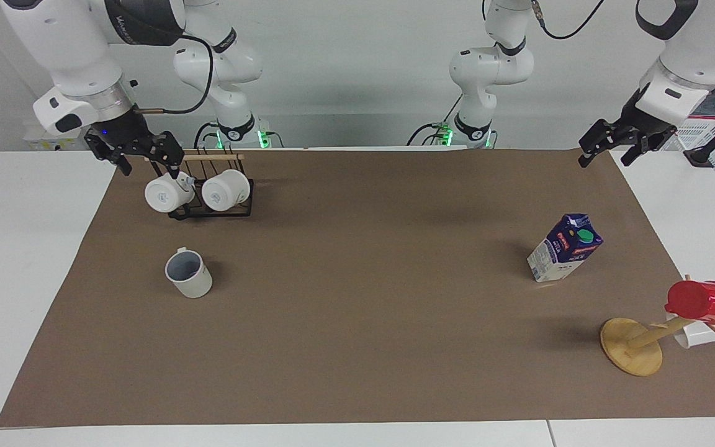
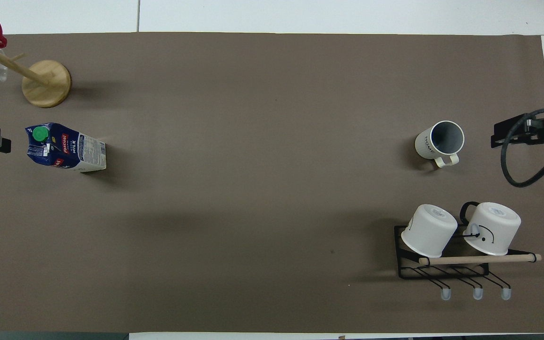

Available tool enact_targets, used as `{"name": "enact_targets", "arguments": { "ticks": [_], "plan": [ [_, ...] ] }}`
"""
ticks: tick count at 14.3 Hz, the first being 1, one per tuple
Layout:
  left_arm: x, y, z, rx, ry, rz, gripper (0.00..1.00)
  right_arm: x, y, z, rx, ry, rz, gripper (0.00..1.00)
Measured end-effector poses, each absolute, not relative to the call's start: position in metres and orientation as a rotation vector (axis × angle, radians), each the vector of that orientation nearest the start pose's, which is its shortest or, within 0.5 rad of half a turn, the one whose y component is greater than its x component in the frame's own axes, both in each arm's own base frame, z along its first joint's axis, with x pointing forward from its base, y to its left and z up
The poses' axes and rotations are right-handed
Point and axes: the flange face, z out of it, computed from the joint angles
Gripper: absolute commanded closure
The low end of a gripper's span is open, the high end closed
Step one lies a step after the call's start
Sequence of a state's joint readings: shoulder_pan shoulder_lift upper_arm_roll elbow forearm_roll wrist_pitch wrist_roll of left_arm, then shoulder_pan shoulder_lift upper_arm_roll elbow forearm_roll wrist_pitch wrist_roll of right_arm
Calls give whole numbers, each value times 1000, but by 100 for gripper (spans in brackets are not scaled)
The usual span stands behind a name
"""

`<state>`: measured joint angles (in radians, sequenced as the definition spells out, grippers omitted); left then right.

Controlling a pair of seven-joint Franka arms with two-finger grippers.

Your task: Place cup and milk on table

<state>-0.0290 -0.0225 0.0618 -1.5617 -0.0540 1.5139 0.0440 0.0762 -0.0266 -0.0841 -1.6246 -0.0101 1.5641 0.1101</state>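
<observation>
The right claw (image 1: 140, 152) hangs in the upper left of the facing view, over the desk's edge just beside the black wire rack (image 1: 211, 208), its fingers spread and holding nothing. The left claw (image 1: 609, 149) hangs in the upper right of that view, over the corner of the brown paper sheet (image 1: 357, 323), also spread and empty. On the rack, two glossy white mugs (image 1: 199, 191) hang tipped on their sides under a wooden bar, mouths turned away from the facing camera, so their insides cannot be seen. Below the rack in the facing view, the cup (image 1: 188, 273) stands upright on the sheet, free of both claws, and its bluish-grey inside looks empty. At the right of the facing view the milk (image 1: 565, 256) stands on the sheet of the desk (image 1: 16, 261), its green cap on, clear of the left claw. In the lower right corner a wooden mug tree (image 1: 634, 344) carries a red cup (image 1: 702, 302) and a white cup (image 1: 696, 335), both tipped sideways.
</observation>
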Motion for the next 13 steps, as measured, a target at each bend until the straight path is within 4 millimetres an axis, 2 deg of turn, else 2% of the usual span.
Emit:
{"name": "enact_targets", "arguments": {
  "ticks": [8,13],
  "plan": [
    [541,11,635,-3180,91,46,0,544,-7,613,-3145,189,53,0],
    [541,10,635,-3176,96,47,0,544,-15,613,-3143,216,53,0]
  ]
}}
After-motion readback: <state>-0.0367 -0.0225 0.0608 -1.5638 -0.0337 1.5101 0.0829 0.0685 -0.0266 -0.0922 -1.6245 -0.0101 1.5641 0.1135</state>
